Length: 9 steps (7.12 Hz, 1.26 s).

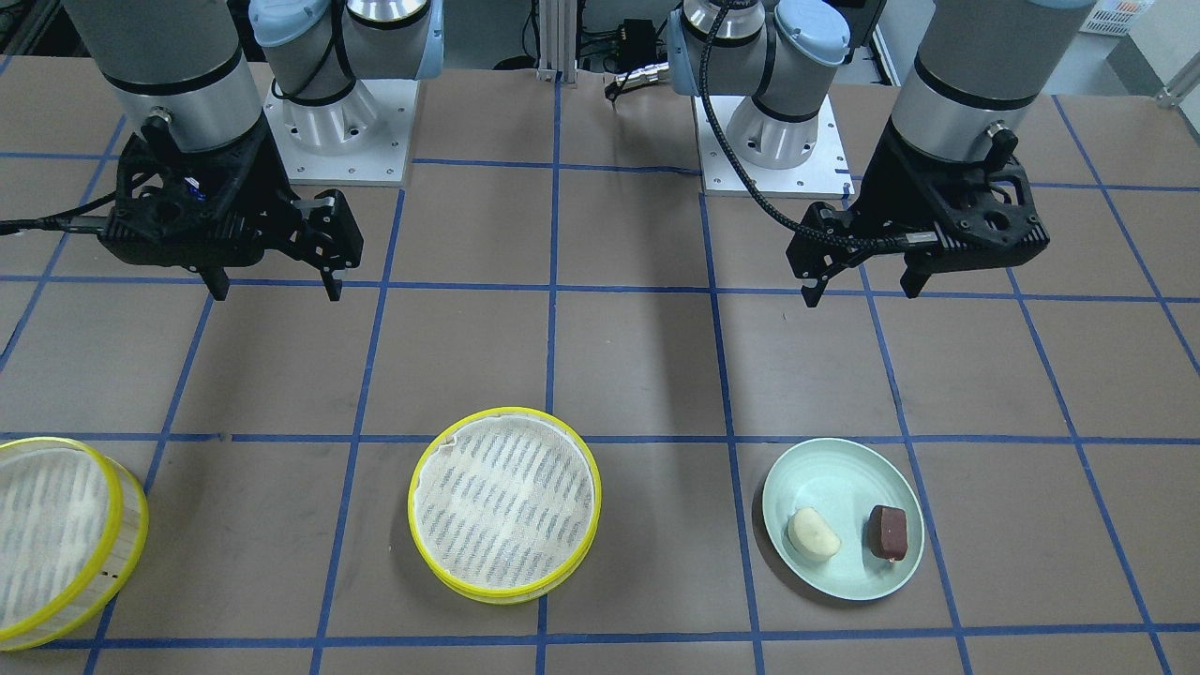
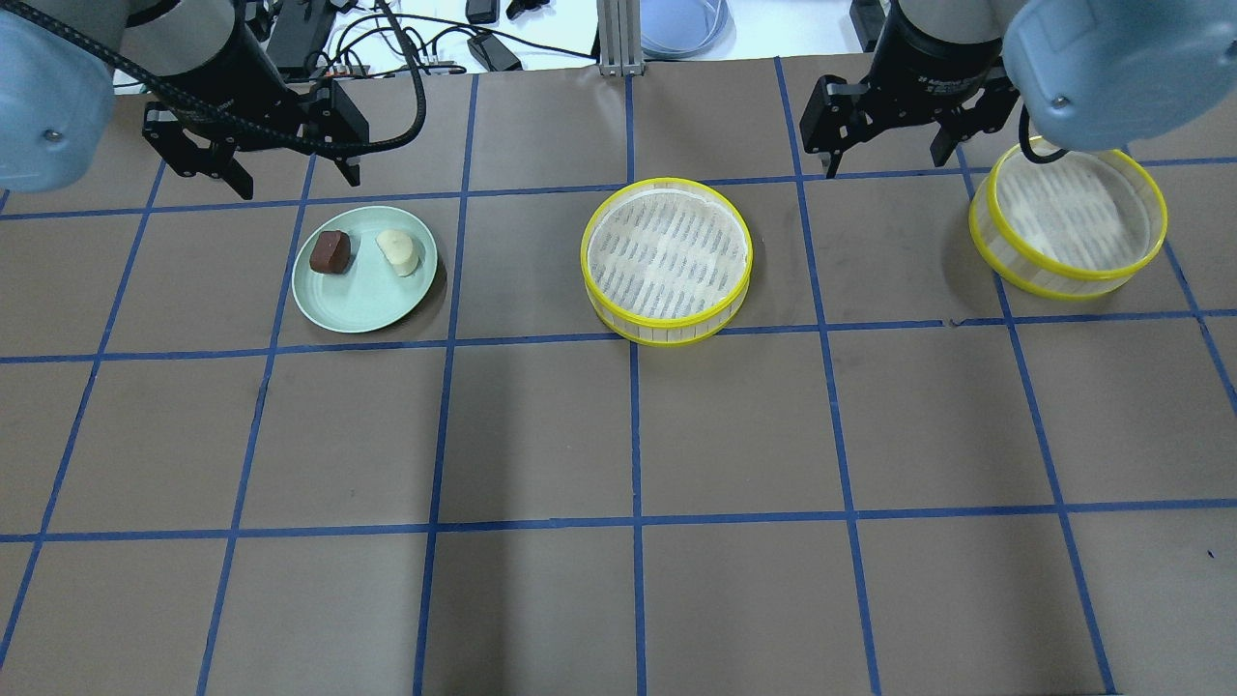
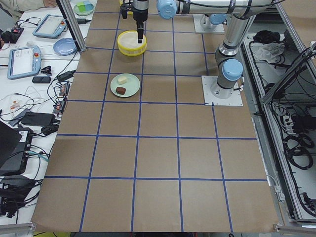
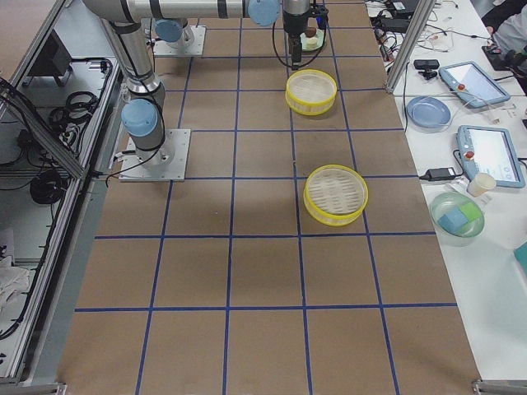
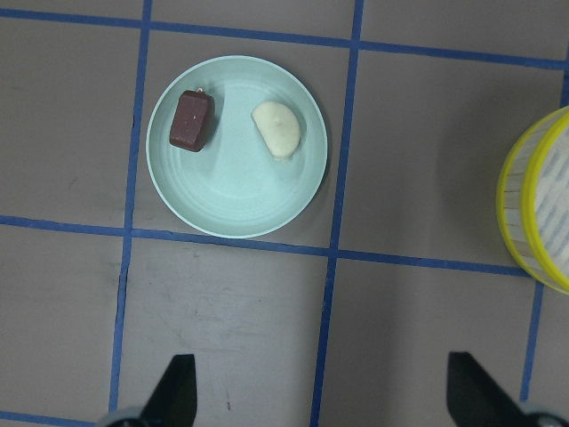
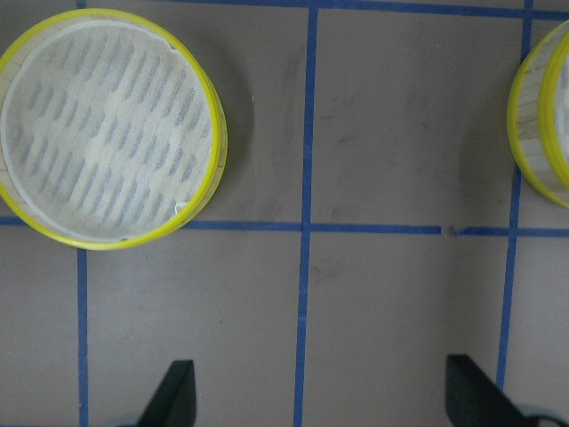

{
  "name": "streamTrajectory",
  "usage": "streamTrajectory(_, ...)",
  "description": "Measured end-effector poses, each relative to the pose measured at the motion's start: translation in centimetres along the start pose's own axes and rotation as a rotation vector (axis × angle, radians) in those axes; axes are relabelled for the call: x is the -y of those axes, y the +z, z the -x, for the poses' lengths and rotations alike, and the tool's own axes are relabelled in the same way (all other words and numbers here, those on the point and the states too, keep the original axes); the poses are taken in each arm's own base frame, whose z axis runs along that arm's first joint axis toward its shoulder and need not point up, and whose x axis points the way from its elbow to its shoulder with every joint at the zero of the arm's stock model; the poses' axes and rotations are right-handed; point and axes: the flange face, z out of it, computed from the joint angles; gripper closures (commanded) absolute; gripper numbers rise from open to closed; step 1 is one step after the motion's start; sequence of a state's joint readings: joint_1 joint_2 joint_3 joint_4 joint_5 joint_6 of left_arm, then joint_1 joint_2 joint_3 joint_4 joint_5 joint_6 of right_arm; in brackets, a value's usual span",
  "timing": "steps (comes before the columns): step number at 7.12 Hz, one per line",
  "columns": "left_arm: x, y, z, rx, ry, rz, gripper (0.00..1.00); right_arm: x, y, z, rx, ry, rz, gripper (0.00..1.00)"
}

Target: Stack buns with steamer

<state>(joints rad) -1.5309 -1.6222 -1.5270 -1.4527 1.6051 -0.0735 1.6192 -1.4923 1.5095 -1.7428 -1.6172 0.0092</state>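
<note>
A cream-white half-moon bun (image 1: 813, 534) and a dark reddish-brown oblong bun (image 1: 888, 532) lie side by side on a pale green plate (image 1: 834, 469). In the left wrist view the cream bun (image 5: 278, 130) and brown bun (image 5: 191, 120) show clearly. One yellow-rimmed steamer tier (image 1: 504, 502) stands empty at the table's middle. The other tier (image 1: 56, 539), also empty, stands on the robot's right side. My left gripper (image 1: 861, 292) is open and empty, hovering behind the plate. My right gripper (image 1: 277, 292) is open and empty, between the two tiers (image 6: 107, 124) (image 6: 542, 116) on the robot's side.
Brown paper with a blue tape grid (image 2: 633, 435) covers the table. The two arm bases (image 1: 342, 131) (image 1: 773, 141) stand at the robot's edge. Cables and devices lie on a side bench (image 3: 29, 59) beyond the table.
</note>
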Motion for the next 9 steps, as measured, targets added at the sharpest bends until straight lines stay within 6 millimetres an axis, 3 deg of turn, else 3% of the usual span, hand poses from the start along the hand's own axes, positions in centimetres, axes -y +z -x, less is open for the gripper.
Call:
streamTrajectory(4, 0.2, 0.3, 0.4, 0.003, -0.007, 0.004, 0.00, -0.5, -0.4, 0.7, 0.037, 0.007, 0.005, 0.00)
streamTrajectory(6, 0.9, 1.4, 0.9, 0.002, -0.018, 0.021, 0.00, -0.9, -0.8, 0.8, 0.062, 0.009, 0.013, 0.00)
streamTrajectory(8, 2.5, 4.4, 2.5, -0.001, -0.056, 0.061, 0.00, 0.2, -0.3, -1.4, 0.055, 0.033, 0.009, 0.00)
streamTrajectory(9, 3.1, 5.4, 2.8, -0.002, -0.063, 0.063, 0.00, 1.5, 0.8, -4.4, 0.047, 0.056, 0.019, 0.00)
